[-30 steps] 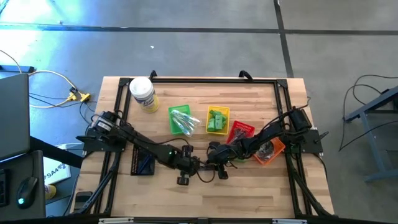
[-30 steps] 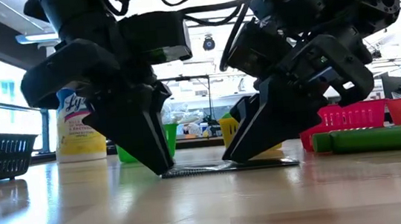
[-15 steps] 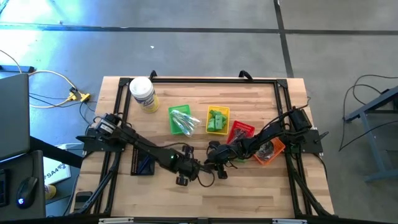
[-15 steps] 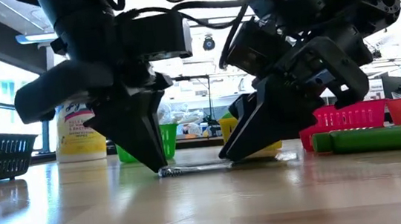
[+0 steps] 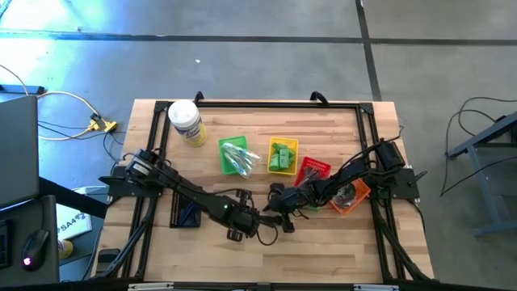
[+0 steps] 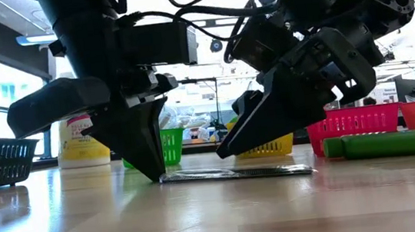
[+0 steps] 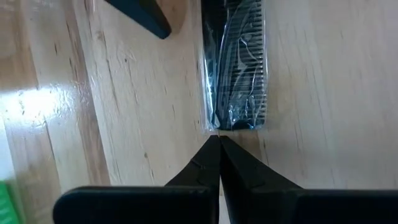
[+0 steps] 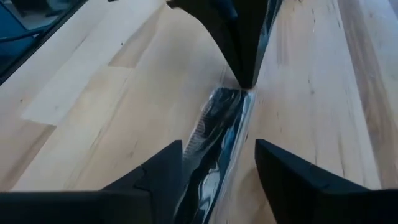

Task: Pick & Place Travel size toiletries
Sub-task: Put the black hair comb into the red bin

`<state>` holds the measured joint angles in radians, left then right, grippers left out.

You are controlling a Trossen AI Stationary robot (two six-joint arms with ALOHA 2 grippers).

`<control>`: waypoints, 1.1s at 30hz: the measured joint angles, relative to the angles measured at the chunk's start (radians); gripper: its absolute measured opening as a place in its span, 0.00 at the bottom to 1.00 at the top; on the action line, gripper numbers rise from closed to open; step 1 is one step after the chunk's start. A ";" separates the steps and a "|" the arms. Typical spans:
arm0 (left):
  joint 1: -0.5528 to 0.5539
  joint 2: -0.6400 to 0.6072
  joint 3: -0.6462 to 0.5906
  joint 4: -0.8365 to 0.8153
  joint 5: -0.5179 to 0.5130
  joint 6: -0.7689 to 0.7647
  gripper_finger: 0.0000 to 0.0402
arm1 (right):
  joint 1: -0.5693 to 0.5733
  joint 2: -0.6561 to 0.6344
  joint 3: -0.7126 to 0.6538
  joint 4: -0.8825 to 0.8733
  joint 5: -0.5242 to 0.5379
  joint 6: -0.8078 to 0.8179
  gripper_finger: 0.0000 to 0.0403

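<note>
Low view: wrapped comb (image 6: 237,173) lies flat on the table (image 6: 219,223), front centre, not yet in any basket. Left gripper (image 6: 152,176) is pinched shut on the wrapper's end, tips at the wood. Right gripper (image 6: 227,151) hangs spread over the other end, holding nothing. Green basket (image 5: 234,155) and yellow basket (image 5: 283,156) already hold items; a green tube (image 6: 384,144) lies loose. Lift and drop remain.

Black comb in clear packet (image 7: 235,68); green (image 5: 234,155), yellow (image 5: 283,156), red (image 5: 313,171) mesh baskets.
</note>
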<state>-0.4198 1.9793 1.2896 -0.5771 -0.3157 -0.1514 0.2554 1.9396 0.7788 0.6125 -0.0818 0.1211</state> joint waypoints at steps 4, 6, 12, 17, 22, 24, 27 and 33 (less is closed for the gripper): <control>0.001 -0.015 0.004 -0.001 0.024 0.043 0.02 | -0.001 0.000 0.000 -0.056 -0.010 0.038 0.55; 0.001 -0.015 0.028 -0.026 0.039 0.064 0.06 | -0.002 -0.002 0.002 -0.092 0.008 0.043 0.55; -0.010 -0.019 0.089 -0.028 0.064 0.111 0.27 | -0.002 -0.004 0.003 -0.107 0.013 0.067 0.52; -0.013 -0.003 0.091 0.010 0.070 0.121 0.49 | -0.004 -0.004 0.003 -0.123 0.001 0.088 0.50; -0.007 0.049 0.096 0.019 0.007 0.121 0.64 | -0.008 -0.004 0.002 -0.128 -0.004 0.092 0.49; 0.002 0.064 0.096 0.016 0.013 0.100 0.67 | -0.007 -0.004 0.002 -0.128 -0.004 0.092 0.49; 0.024 0.067 0.095 0.005 0.046 0.078 0.68 | -0.008 -0.003 0.002 -0.121 -0.016 0.092 0.49; 0.080 0.069 0.093 0.017 0.186 0.094 0.56 | -0.008 -0.002 0.001 -0.121 -0.021 0.092 0.49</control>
<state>-0.3396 2.0487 1.3827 -0.5604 -0.1293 -0.0571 0.2478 1.9373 0.7799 0.4915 -0.1032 0.2131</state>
